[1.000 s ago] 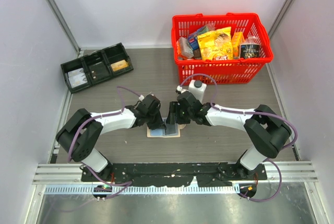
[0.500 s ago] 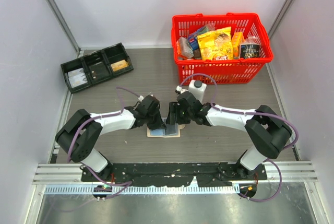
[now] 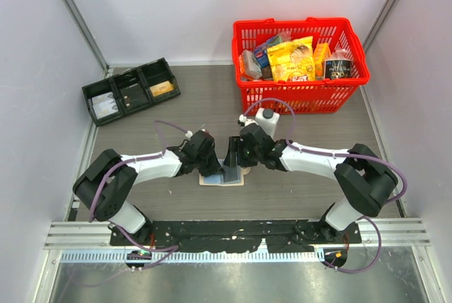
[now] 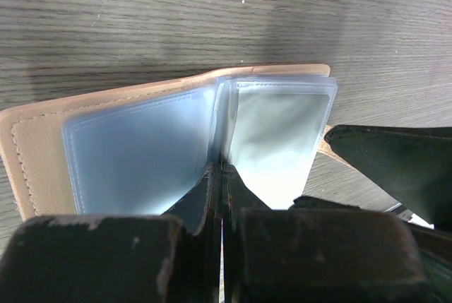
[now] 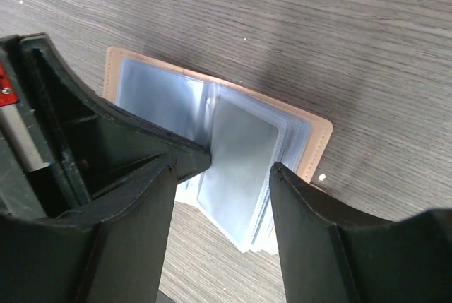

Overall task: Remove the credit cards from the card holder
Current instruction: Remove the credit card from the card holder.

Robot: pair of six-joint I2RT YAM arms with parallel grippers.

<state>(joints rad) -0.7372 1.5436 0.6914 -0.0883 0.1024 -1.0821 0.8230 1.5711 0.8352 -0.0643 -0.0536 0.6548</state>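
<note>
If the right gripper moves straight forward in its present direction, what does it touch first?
Probably the stack of clear plastic sleeves of the open tan card holder, lying ahead between the right gripper's open fingers. Depth is hard to judge.

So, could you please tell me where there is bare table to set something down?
Bare table lies between the black tray and the red basket, and along the near edge in front of the card holder. It is crowded at the holder itself, where the left pincer and right pincer meet, with a white bottle just behind.
</note>
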